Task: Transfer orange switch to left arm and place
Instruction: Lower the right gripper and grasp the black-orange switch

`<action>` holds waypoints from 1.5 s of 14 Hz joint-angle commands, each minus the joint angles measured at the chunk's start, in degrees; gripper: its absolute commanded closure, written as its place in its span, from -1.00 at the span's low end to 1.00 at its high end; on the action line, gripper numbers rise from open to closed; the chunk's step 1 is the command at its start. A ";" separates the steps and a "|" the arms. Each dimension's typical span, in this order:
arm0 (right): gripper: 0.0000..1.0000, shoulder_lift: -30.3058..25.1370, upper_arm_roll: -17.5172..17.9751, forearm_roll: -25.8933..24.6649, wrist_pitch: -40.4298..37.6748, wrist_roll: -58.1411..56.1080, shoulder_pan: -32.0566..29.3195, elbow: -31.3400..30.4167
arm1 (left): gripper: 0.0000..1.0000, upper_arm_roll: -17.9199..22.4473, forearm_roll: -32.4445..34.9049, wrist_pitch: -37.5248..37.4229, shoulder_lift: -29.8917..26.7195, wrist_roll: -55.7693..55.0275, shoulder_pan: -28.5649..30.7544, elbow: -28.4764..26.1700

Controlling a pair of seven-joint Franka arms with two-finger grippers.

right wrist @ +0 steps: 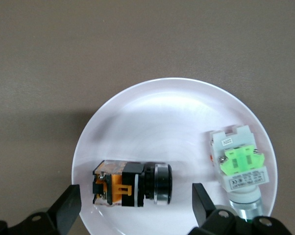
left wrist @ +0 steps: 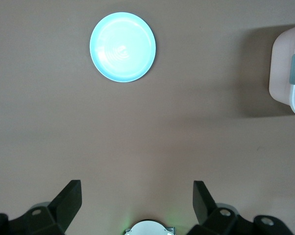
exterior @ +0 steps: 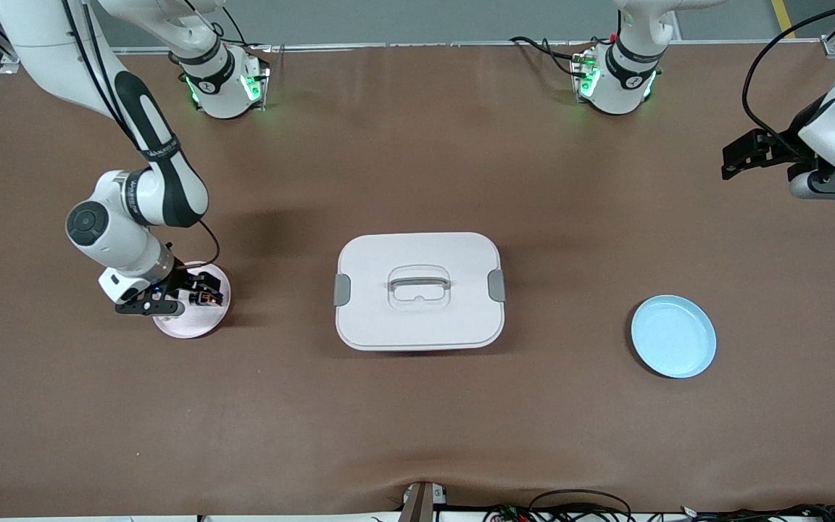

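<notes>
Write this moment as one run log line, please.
right claw: open, over pink plate, above orange switch | left claw: open, waiting | box: mid-table | blue plate: bare

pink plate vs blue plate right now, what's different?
The pink plate, toward the right arm's end of the table, carries the orange switch and a pale green-marked switch; the blue plate, toward the left arm's end, holds nothing. The right gripper hangs open just over the pink plate, above the orange switch; the left gripper, also open, is high and away from the blue plate. Both plates are small and round, one at each side of the box.
</notes>
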 commanded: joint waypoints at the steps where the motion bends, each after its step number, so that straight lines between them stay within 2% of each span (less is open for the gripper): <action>1: -1.00 2.69 -0.35 0.69 2.22 -0.10 0.62 1.29 | -1.00 -0.44 0.06 0.18 -0.35 -0.32 0.21 -0.26; 10: -1.00 4.10 -0.26 0.78 3.29 -0.10 0.97 1.38 | -1.00 -0.44 0.06 0.27 -0.44 -0.41 0.21 -0.26; 11: -0.80 4.10 -0.26 0.78 3.37 -0.10 1.14 1.38 | -1.00 -0.44 0.06 0.27 -0.44 -0.41 0.21 -0.26; 13: 0.55 4.19 -0.26 0.78 3.29 0.34 1.58 1.38 | -1.00 -0.44 0.06 0.27 -0.44 -0.41 0.21 -0.26; 14: 1.00 4.10 -0.26 0.86 3.29 0.61 1.59 1.38 | -1.00 -0.44 0.06 0.27 -0.44 -0.41 0.12 -0.26; 19: 1.00 3.84 -0.26 1.04 2.15 0.61 0.80 1.99 | -1.00 -0.44 0.06 0.27 -0.44 -0.41 0.03 -0.26; 21: 1.00 1.66 -0.26 1.13 -3.79 1.39 0.71 4.17 | -1.00 -0.44 0.06 0.53 -0.44 -0.32 -0.06 -0.26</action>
